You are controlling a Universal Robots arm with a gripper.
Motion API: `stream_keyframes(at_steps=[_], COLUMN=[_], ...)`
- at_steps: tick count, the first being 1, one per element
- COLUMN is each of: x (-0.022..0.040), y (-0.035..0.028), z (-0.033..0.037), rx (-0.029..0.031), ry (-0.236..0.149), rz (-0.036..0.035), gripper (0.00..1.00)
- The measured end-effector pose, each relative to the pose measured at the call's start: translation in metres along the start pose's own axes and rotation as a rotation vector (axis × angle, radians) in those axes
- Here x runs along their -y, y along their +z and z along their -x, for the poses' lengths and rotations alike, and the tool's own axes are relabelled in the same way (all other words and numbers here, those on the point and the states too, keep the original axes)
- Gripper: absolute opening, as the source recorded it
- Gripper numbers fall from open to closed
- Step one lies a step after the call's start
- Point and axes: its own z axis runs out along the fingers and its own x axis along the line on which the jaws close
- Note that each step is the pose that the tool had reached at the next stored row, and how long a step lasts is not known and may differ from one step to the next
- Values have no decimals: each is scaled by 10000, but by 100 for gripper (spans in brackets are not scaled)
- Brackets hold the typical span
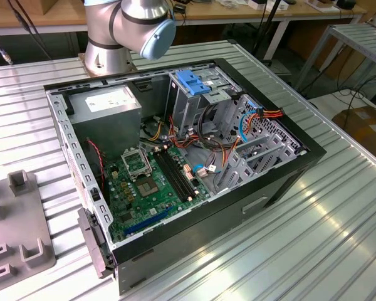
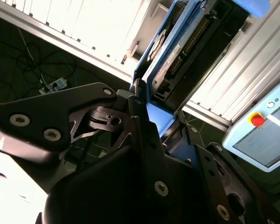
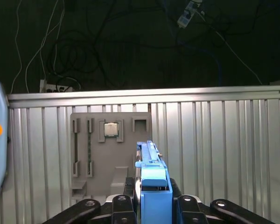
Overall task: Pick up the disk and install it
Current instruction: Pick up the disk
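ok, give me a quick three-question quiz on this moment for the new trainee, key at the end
1. True or false: the gripper is shut on the disk, which it holds edge-on in its blue bracket.
2. In the first wrist view, what sits in the square pocket of the grey fixture plate beneath the disk?
A. a processor chip
B. a fan
C. a coiled cable
3. Fill in: in the exterior view, the computer case lies on the table with its upper side ____, so the motherboard shows.

Key: 1 true; 2 A; 3 open.
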Motion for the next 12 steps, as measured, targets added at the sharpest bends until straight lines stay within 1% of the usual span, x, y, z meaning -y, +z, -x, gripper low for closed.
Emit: stream_keyframes(at_steps=[9,10,12], x=[177,218,254], y=[1,1,1], z=[7,9,10], rx=[0,0,0], ry=[0,1,0], rz=[0,0,1], gripper=[37,37,37])
